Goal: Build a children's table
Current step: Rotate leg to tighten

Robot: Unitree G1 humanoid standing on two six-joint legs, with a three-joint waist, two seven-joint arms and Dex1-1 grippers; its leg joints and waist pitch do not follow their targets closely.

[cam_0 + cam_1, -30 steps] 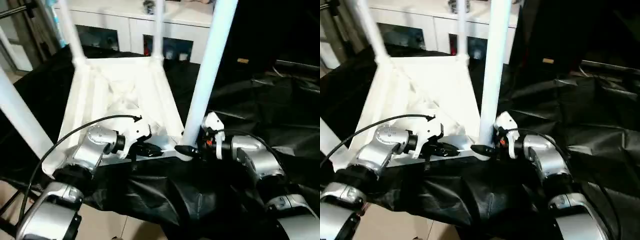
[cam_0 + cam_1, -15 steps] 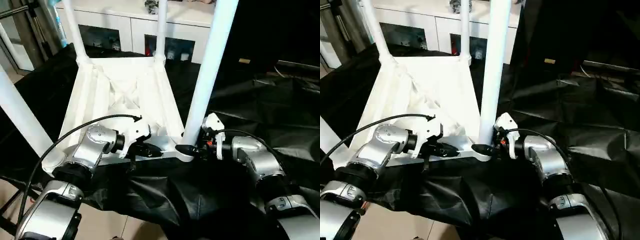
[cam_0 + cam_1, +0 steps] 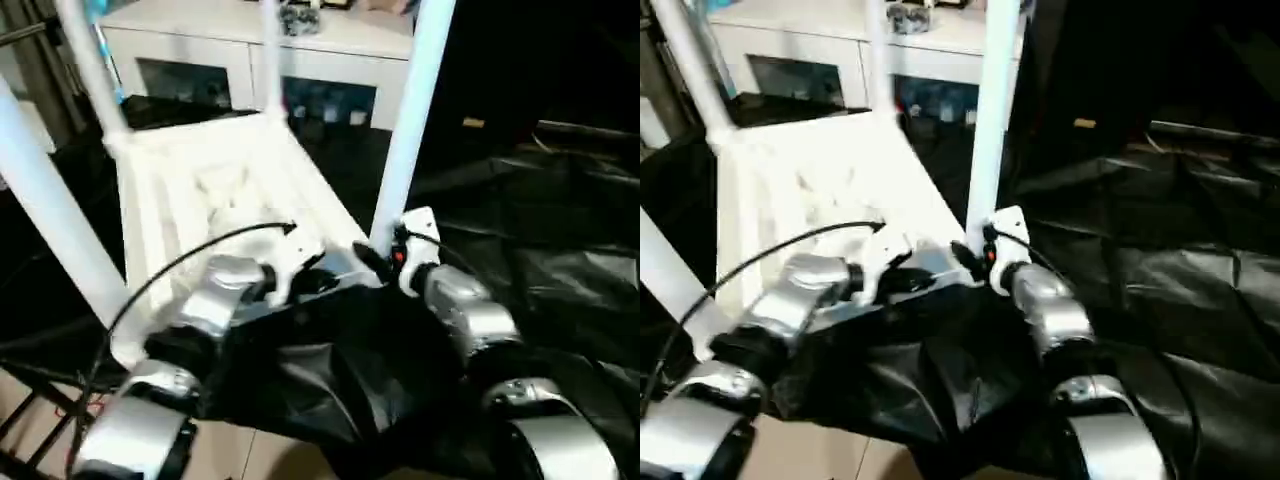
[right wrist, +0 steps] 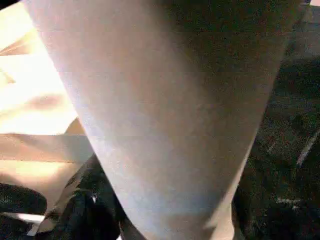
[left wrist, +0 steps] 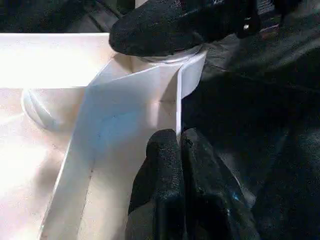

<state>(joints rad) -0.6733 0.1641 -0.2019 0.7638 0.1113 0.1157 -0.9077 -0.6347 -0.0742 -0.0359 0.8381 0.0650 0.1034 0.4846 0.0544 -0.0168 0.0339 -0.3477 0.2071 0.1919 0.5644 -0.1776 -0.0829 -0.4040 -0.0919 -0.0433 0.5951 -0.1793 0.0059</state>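
Observation:
The white tabletop [image 3: 215, 190] lies upside down, its ribbed underside facing up. Legs stand in its corner sockets: near right leg [image 3: 405, 130], near left leg [image 3: 50, 220], and two far legs [image 3: 88, 70] [image 3: 270, 60]. My left gripper [image 3: 322, 284] is shut on the thin wall of the tabletop's near rim [image 5: 150, 85], close to the near right corner. My right gripper [image 3: 372, 262] is closed around the base of the near right leg [image 4: 165, 110], with one black finger [image 5: 165, 25] lying across the socket.
A white cabinet [image 3: 200, 40] with glass doors stands behind the table. Crumpled black cloth [image 3: 540, 250] covers the surface to the right and drapes under my forearms. A black cable [image 3: 190, 260] arcs over my left forearm. Bare floor [image 3: 30, 430] shows at the near left.
Both grippers and the near right corner have moved away from me, and the tabletop has swung, its far corners going left. The picture has also shifted a little.

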